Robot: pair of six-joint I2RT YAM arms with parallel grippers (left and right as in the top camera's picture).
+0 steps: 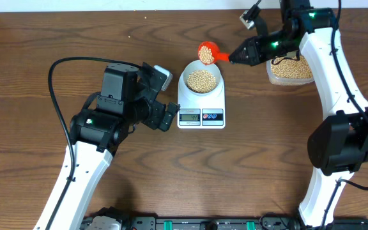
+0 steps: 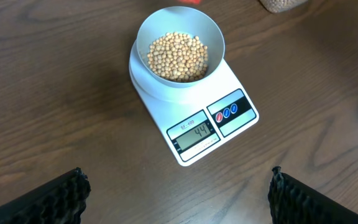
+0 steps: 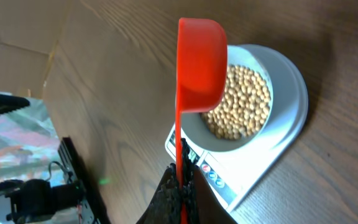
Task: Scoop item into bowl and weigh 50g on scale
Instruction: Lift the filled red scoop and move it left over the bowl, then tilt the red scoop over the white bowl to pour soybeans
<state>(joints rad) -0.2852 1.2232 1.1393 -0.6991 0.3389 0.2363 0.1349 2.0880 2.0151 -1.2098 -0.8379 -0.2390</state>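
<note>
White arms (image 1: 75, 179), black joints (image 1: 117, 86), cables (image 1: 51, 89)

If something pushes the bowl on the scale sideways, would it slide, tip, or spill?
It likely slides rather than tips: the bowl looks wide and low on the smooth scale. The beans are round and loose, so a jolt could shift them, but they lie below the rim, so spilling seems unlikely.

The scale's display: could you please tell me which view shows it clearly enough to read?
Left wrist: the scale's display is sharp and glare-free, reading 44. Overhead: it is small but still readable. Right wrist: the red scoop and the right gripper mostly hide it.
</note>
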